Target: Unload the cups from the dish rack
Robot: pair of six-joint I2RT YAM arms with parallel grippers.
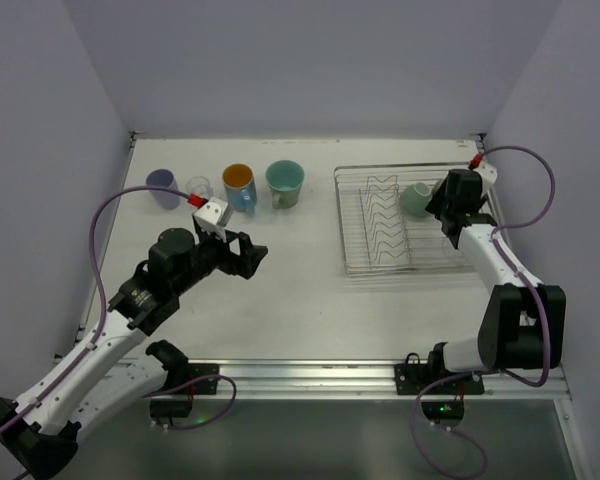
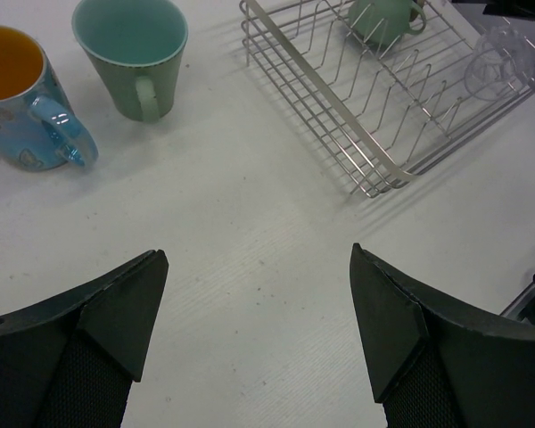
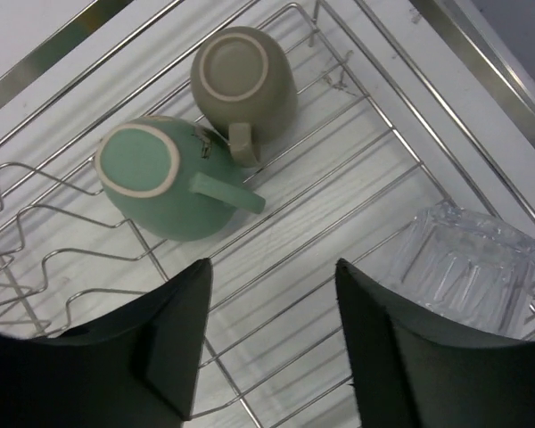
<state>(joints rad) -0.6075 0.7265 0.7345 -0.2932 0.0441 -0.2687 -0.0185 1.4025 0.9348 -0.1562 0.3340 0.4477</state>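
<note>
The silver wire dish rack stands at the right. In the right wrist view it holds an upside-down pale green mug, an upside-down olive-brown cup and an upside-down clear glass. My right gripper is open and empty, hovering over the rack floor between the green mug and the glass. On the table at the back left stand a lavender cup, a clear glass, a blue mug with orange inside and a teal mug. My left gripper is open and empty over the bare table.
The rack's zigzag plate dividers fill its left half. Side walls close in the table on the left and right. The table's metal front rail runs along the near edge.
</note>
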